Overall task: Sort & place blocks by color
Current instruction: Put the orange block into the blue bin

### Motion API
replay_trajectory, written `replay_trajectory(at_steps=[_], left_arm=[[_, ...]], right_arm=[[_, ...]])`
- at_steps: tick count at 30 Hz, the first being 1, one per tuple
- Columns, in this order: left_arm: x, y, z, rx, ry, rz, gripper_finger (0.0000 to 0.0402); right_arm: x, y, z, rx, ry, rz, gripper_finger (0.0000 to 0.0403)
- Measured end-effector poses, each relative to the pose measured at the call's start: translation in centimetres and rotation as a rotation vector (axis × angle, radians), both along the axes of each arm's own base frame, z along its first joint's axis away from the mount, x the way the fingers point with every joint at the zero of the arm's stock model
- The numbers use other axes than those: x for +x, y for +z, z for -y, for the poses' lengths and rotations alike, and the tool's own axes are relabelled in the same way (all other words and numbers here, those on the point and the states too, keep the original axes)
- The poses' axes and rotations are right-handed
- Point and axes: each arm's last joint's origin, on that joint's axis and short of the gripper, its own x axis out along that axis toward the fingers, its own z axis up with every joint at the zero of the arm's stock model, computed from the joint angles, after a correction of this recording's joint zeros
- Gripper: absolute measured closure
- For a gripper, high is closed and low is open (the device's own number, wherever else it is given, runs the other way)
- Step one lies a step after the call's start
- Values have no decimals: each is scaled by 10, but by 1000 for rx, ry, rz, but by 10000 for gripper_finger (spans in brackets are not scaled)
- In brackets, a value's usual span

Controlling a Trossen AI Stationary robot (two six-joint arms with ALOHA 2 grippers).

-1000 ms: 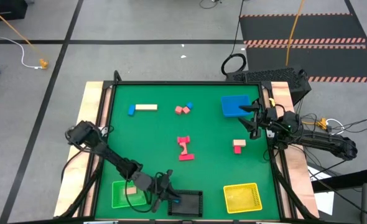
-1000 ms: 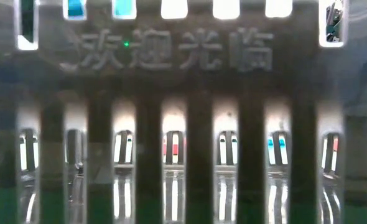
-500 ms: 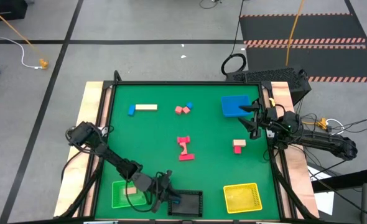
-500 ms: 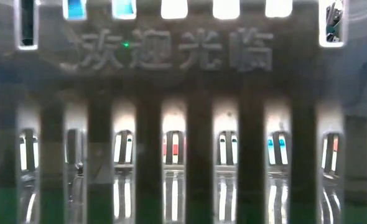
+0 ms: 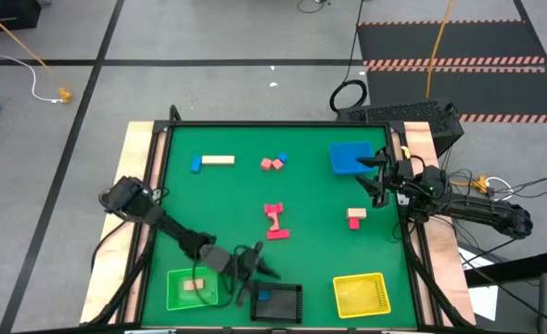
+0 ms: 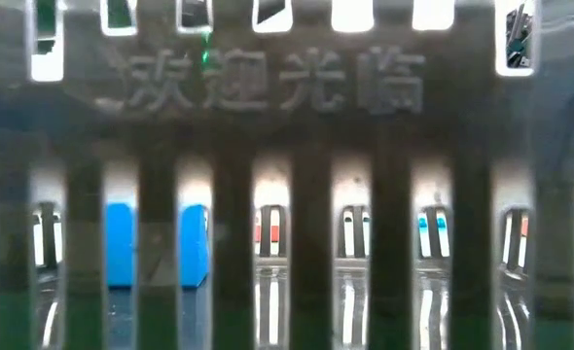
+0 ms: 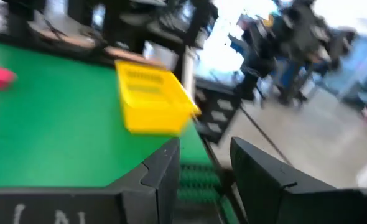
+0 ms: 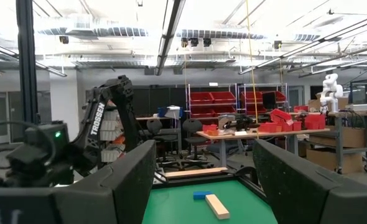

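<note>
My left gripper (image 5: 258, 271) (image 7: 202, 155) hovers open over the black mesh tray (image 5: 275, 302) at the near edge, with nothing between its fingers. A blue block (image 5: 262, 297) (image 6: 156, 243) lies inside that tray. The green tray (image 5: 197, 289) beside it holds a tan block (image 5: 195, 284). On the green mat lie a blue block (image 5: 196, 164) beside a tan bar (image 5: 218, 160), pink and blue blocks (image 5: 273, 162), a red piece (image 5: 275, 223), and a pink-and-tan pair (image 5: 356, 218). My right gripper (image 5: 377, 176) (image 8: 202, 180) waits open at the right edge.
The yellow mesh tray (image 5: 362, 293) (image 7: 152, 102) stands at the near right. A flat blue square tray (image 5: 350, 158) lies at the far right, close to my right gripper. Wooden rails border the mat on both sides. The low view looks through the black tray's mesh wall (image 6: 311, 194).
My left gripper has opened and let go of the blue block, which now rests in the black tray and shows in the low view. The gripper has risen a little and swung toward the table's right and far side.
</note>
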Motion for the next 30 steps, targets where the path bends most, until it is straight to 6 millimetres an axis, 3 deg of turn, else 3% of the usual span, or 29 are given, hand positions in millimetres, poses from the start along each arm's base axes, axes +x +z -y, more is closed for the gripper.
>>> replay_trajectory(at_steps=[6, 20, 26, 30], left_arm=[[27, 8, -35, 99, 98, -6, 256], [56, 13, -99, 62, 305, -60, 256], [71, 14, -127, 51, 498, -247, 256], [73, 9, -139, -59, 573, -398, 257]], right_arm=[[0, 0, 0, 0, 1, 0, 145], [0, 0, 0, 0, 0, 0, 145], [0, 0, 0, 0, 0, 0, 145], [0, 0, 0, 0, 0, 1, 145]])
